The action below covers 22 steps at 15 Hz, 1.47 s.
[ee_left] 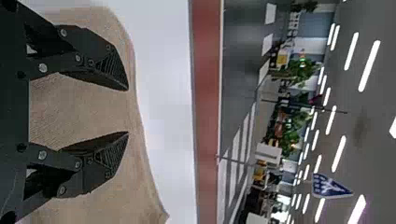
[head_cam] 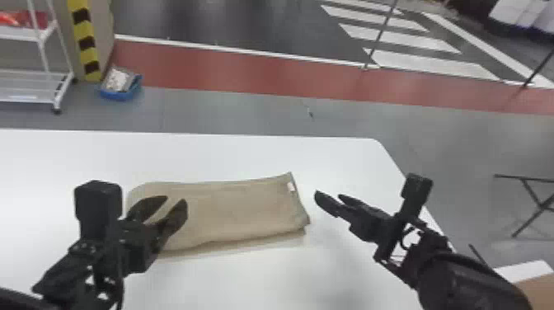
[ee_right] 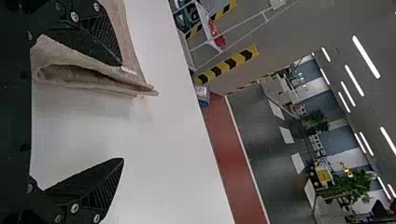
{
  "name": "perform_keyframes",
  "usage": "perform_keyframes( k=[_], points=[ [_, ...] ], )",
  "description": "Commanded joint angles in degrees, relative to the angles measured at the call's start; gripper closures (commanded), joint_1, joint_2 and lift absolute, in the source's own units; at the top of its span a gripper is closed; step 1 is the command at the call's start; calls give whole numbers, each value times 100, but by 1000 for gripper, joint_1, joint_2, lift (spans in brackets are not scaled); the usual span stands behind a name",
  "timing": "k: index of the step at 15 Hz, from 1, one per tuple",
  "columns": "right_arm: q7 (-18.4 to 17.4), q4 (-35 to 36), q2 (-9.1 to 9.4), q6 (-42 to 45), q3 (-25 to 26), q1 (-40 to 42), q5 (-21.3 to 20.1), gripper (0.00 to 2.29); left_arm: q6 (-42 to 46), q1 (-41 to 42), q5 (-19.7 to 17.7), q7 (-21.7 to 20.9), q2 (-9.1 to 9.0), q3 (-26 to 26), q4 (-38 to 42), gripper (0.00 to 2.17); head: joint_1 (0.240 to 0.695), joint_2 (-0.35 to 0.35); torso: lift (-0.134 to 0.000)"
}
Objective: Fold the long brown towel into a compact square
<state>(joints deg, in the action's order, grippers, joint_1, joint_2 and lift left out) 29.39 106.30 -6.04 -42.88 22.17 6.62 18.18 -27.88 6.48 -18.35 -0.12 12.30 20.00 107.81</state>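
Head view: the brown towel [head_cam: 243, 210] is lying in layers on the white worktop [head_cam: 247, 152], its length running roughly along the far edge and its tagged end pointing toward the right edge. Over the towel's left part, the left end effector [head_cam: 174, 199] is hanging with its fingers parted, holding nothing; whether it is touching the cloth, I cannot tell. Just beyond the tagged end, the right end effector [head_cam: 328, 193] is facing the towel, spread wide and gripping nothing. The worktop's far right corner is curving smoothly. Past the far edge, a red floor strip [head_cam: 247, 76] is crossing the grey floor, with white stripes [head_cam: 433, 65] showing behind it. To the left, a white rack [head_cam: 24, 34] is standing beside a yellow-and-black striped post [head_cam: 85, 41], and a blue bin [head_cam: 117, 95] is sitting near its foot. In the left wrist view, ceiling lights [ee_left: 369, 65] are glowing.
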Motion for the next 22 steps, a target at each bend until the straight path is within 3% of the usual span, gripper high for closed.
perform_keyframes(
  k=[1,4,9,12,18,22],
  points=[
    [-91,13,51,-296,-451,-178,-298,215,-108,-138,51,-67,-26,136,-225,1656,695,-288,-124],
    [-320,145,77,-683,-837,-468,-711,211,-161,-173,174,-155,-18,127,-375,1656,695,-256,-124],
    [-469,-31,24,-1280,-1013,-855,-816,211,-161,-173,192,-208,9,118,-586,1659,695,-210,-124],
    [-592,-128,-11,-1614,-1145,-1031,-1168,211,-442,-243,139,-322,-26,83,-586,1659,695,-211,-124],
    [-566,-479,-107,-2019,-1242,-1295,-1440,218,-442,-217,130,-331,9,118,-630,1656,695,-229,-124],
    [-540,-585,-143,-2247,-1453,-1400,-1458,407,-477,-191,121,-392,35,92,-603,1659,695,-228,-124]
  ],
)
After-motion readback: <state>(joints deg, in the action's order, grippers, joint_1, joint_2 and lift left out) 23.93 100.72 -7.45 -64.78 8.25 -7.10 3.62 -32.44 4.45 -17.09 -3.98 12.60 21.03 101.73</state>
